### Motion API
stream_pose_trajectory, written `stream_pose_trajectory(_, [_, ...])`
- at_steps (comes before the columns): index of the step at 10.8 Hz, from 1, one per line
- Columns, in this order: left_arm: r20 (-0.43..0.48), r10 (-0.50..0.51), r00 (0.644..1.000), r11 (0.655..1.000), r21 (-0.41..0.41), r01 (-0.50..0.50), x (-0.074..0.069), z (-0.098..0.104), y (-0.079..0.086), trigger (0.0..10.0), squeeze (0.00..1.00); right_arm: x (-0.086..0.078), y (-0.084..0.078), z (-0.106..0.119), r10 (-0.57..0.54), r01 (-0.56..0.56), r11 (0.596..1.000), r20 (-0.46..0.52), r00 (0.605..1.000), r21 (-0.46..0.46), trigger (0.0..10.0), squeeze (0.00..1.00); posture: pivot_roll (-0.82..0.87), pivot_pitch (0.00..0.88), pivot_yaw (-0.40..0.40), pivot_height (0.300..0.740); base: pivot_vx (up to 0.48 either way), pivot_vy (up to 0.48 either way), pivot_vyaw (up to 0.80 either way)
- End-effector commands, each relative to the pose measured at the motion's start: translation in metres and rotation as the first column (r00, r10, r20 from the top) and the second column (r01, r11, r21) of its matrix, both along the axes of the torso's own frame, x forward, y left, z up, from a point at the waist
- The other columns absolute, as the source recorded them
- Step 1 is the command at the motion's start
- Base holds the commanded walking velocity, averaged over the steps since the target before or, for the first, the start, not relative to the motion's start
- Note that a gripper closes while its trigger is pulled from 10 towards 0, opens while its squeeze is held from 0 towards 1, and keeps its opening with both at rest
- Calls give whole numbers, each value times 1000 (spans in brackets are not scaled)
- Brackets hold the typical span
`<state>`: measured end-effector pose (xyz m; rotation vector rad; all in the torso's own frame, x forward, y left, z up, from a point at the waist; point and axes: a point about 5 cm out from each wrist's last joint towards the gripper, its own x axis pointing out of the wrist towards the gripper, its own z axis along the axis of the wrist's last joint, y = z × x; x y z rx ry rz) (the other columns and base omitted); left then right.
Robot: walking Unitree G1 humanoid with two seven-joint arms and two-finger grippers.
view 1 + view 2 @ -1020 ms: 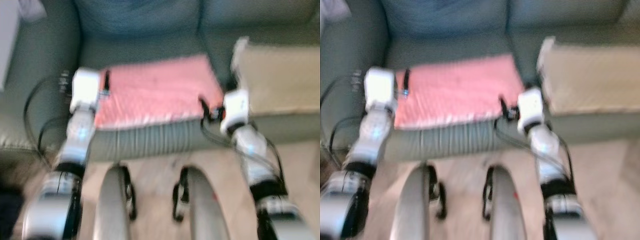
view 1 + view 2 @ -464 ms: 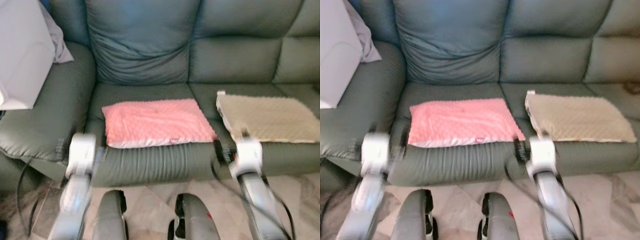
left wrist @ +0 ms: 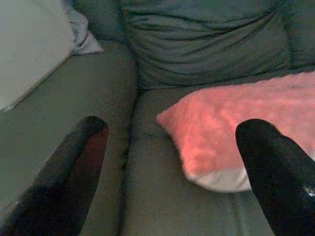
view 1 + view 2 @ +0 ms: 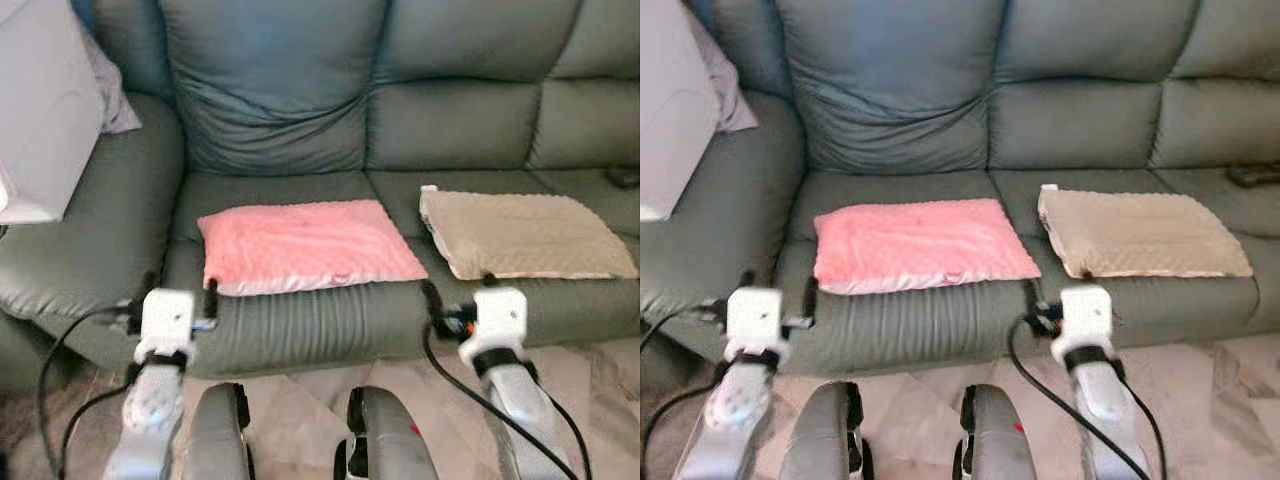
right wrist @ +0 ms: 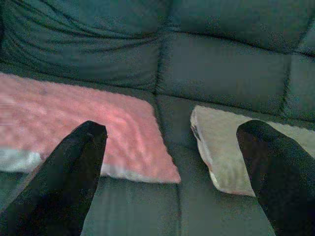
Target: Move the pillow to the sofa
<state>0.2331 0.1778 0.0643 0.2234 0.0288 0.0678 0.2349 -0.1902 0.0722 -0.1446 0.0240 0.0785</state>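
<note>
Sofa (image 4: 455, 120): grey-green, leather-look, with deep seat cushions and padded backs. It spans the whole width before me.

Pink pillow (image 4: 308, 245): lies flat on the sofa seat on my left side, its long edge along the seat front, with a pale trim showing at the near edge. Nothing touches it.

Tan pillow (image 4: 525, 232): lies flat on the next seat to my right, just beside the pink pillow with a narrow strip of seat between them.

White item (image 4: 45, 105): large, pale, resting over the sofa's armrest on my left. I cannot tell what it is.

Left gripper (image 3: 170, 167): my fingers (image 3: 74, 169) are spread wide and hold nothing. It hovers at the seat's front edge, near the pink pillow's left corner and apart from it.

Right gripper (image 5: 170, 167): fingers (image 5: 69, 172) are likewise spread wide, empty. It hovers at the seat's front edge, facing the gap between the two pillows and touching neither.

Legs (image 4: 395, 440): my two grey legs stand on the pale tiled floor (image 4: 300, 400) just before the sofa.

Black cables (image 4: 60, 340): these loop from both my wrists.
</note>
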Motion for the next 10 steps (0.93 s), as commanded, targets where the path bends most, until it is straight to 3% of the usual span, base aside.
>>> stream_pose_trajectory(1, [4, -8, 1000, 1000, -12, 8, 4, 4, -5, 10000, 0, 6, -1, 9, -8, 8, 1000, 24, 1000, 4, 10000, 0, -44, 20, -53, 662, 0, 0, 0])
stream_pose_trajectory(5, [-5, -3, 1000, 999, -43, 3, 12, 5, -9, 10000, 0, 15, -3, 17, 0, 0, 1000, 32, 999, 13, 10000, 0, -55, 18, -56, 737, 0, 0, 0])
stream_pose_trajectory(10, [-1, 4, 1000, 998, -60, -4, 23, 9, -11, 10000, 0, 21, 1, 17, 1, -2, 1000, 38, 999, 19, 10000, 0, -56, 0, -50, 740, 0, 0, 0])
